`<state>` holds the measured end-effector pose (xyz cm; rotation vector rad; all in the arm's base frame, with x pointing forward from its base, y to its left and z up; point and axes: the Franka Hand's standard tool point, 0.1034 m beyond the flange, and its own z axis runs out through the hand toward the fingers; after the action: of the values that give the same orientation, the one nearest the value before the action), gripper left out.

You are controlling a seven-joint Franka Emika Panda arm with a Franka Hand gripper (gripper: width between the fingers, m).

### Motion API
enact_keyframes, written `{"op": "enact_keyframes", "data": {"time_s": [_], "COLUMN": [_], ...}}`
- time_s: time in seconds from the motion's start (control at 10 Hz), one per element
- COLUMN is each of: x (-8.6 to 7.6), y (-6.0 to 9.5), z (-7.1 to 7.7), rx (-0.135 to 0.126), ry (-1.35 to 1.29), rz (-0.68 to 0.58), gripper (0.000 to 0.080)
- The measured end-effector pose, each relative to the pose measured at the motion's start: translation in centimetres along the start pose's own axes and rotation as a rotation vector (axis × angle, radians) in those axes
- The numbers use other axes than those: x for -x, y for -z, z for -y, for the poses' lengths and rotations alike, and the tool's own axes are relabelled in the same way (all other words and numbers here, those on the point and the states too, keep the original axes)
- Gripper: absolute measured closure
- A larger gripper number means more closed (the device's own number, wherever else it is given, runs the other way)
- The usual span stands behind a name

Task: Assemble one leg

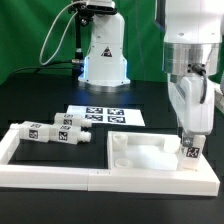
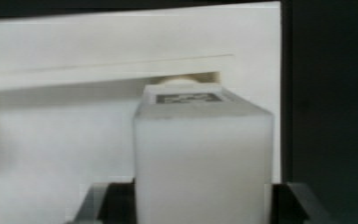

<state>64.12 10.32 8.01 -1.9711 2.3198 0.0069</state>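
My gripper [image 1: 189,138] is shut on a white leg [image 1: 189,150] and holds it upright over the near right corner of the large white panel [image 1: 140,152]. In the wrist view the leg [image 2: 202,140] fills the space between my dark fingers [image 2: 115,202], its tag facing the camera at its far end. That end is at a small round spot on the panel [image 2: 87,70]; I cannot tell if it touches. Three more legs [image 1: 48,133] with tags lie on the table at the exterior view's left.
The marker board [image 1: 105,113] lies behind the panel. A low white U-shaped fence [image 1: 60,178] runs along the front, left and right of the work area. The robot's base [image 1: 104,55] stands at the back.
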Motion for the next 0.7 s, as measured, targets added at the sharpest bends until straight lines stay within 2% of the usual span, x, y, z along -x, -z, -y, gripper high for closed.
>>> {"op": "enact_keyframes", "data": {"time_s": [0.2,0.3,0.4,0.5,0.6,0.7], "x": [0.0,0.4,0.7,1.3,2.0,1.7], "y": [0.0,-0.1,-0.2,-0.4,-0.6,-0.6], "z": [0.0,-0.2,-0.4,-0.7,-1.0,-0.9], "rx": [0.0,0.002,0.013,0.028,0.031,0.028], "ry": [0.105,0.249,0.405,0.548,0.653,0.696], "rz": [-0.003,-0.003,-0.002,0.002,0.01,0.01], "gripper": [0.0503,0.0297,0.0297,0.0197,0.0161,0.0161]}}
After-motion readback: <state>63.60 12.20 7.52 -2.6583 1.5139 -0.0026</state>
